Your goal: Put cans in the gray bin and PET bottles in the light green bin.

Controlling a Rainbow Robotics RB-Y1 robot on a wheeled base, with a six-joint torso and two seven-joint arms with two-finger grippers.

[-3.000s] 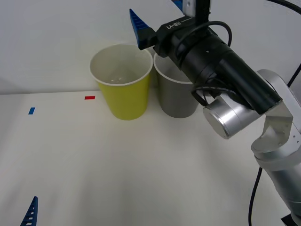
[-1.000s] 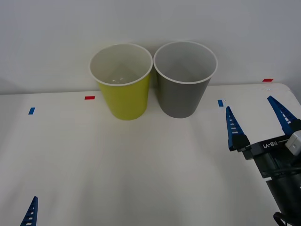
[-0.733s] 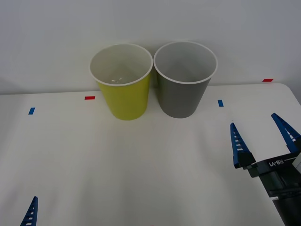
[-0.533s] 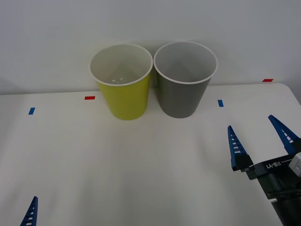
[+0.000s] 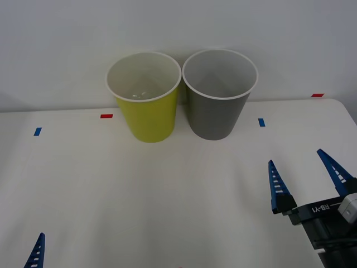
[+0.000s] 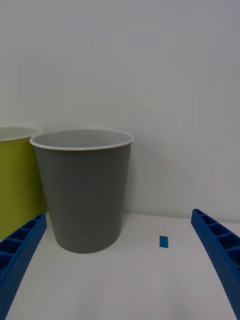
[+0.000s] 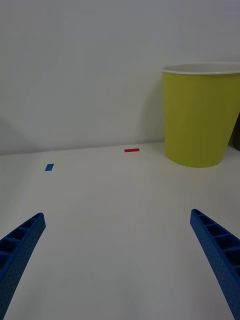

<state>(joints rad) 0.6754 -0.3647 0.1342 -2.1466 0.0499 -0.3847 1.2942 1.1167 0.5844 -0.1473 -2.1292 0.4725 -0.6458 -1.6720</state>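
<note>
Right gripper (image 5: 305,173) is held level well above the near right part of the table (image 5: 167,190), its blue fingers spread wide and carrying nothing. Ahead of it and a little toward the robot's left, the gray bin (image 5: 219,95) is standing upright against the wall, and beyond that, touching or nearly touching its side, the light green bin (image 5: 146,97) is standing upright too. Something pale and glinting is lying at the bottom of the green bin; it may be the PET bottle (image 5: 139,92), though the front view is too dim inside to be sure. Left gripper (image 7: 120,260) is waiting at the near left edge, fingers likewise parted and empty, with the green bin ahead of it and off to its right, well apart.

No can or loose bottle is lying on the table between the grippers and the bins, so the sorting looks to be at or close to its end. If so, the next move calls only for parking the right arm; otherwise, for a fresh item within reach.
</note>
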